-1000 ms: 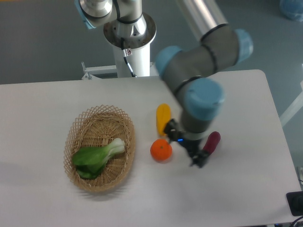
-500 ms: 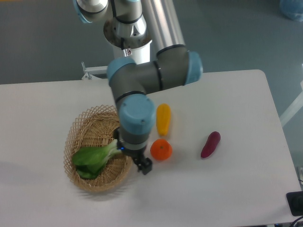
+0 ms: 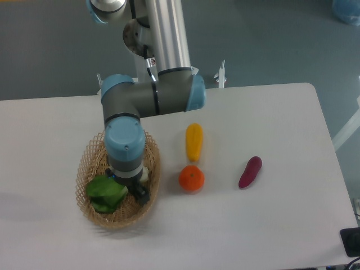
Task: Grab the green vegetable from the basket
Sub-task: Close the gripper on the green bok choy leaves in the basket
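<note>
The green vegetable (image 3: pixel 104 193), a bok choy with bright green leaves, lies in the lower left of the oval wicker basket (image 3: pixel 91 159). Its pale stalk end (image 3: pixel 145 175) peeks out to the right of the arm's wrist. My gripper (image 3: pixel 136 193) hangs over the basket right above the stalk part of the vegetable. The wrist hides most of the fingers, so their state does not show. Only a dark fingertip is visible near the basket's inner right side.
A yellow elongated vegetable (image 3: pixel 193 142) lies right of the basket, with an orange fruit (image 3: pixel 191 179) just below it. A purple eggplant-like piece (image 3: pixel 250 171) lies further right. The arm's base column (image 3: pixel 163 34) stands at the table's back edge.
The arm has swung from the right side near the purple piece leftward across the table, and its gripper now sits over the basket and the vegetable's stalk.
</note>
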You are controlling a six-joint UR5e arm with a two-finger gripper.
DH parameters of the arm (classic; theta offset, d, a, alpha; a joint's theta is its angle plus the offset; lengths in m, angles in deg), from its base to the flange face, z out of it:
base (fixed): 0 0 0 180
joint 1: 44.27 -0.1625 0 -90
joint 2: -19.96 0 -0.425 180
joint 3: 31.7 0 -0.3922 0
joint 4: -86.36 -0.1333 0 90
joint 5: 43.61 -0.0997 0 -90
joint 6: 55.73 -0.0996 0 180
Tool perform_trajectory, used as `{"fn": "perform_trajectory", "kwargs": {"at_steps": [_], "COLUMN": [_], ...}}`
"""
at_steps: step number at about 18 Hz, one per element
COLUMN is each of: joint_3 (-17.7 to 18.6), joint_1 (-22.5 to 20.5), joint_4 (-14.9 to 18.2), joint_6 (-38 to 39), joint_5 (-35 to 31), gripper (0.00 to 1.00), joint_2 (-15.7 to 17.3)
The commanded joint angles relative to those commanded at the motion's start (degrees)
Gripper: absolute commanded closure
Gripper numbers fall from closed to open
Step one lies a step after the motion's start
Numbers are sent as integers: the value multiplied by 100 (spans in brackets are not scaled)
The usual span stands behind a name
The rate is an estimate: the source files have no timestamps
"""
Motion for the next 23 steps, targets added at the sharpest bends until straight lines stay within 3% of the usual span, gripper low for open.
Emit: {"fn": "perform_trajectory", "kwargs": {"at_steps": [12, 17, 19, 21, 23], "joint_3": [422, 370, 343, 256, 247], "joint_1": [0, -9, -9, -9, -17], "joint_4": [-369, -404, -413, -405, -405], "joint_6": [9, 263, 482, 676, 677], "joint_5": [-18, -9, 0, 17, 26], "gripper": [1, 68, 87, 97, 98], "joint_2": [-70, 17, 35, 70, 97]}}
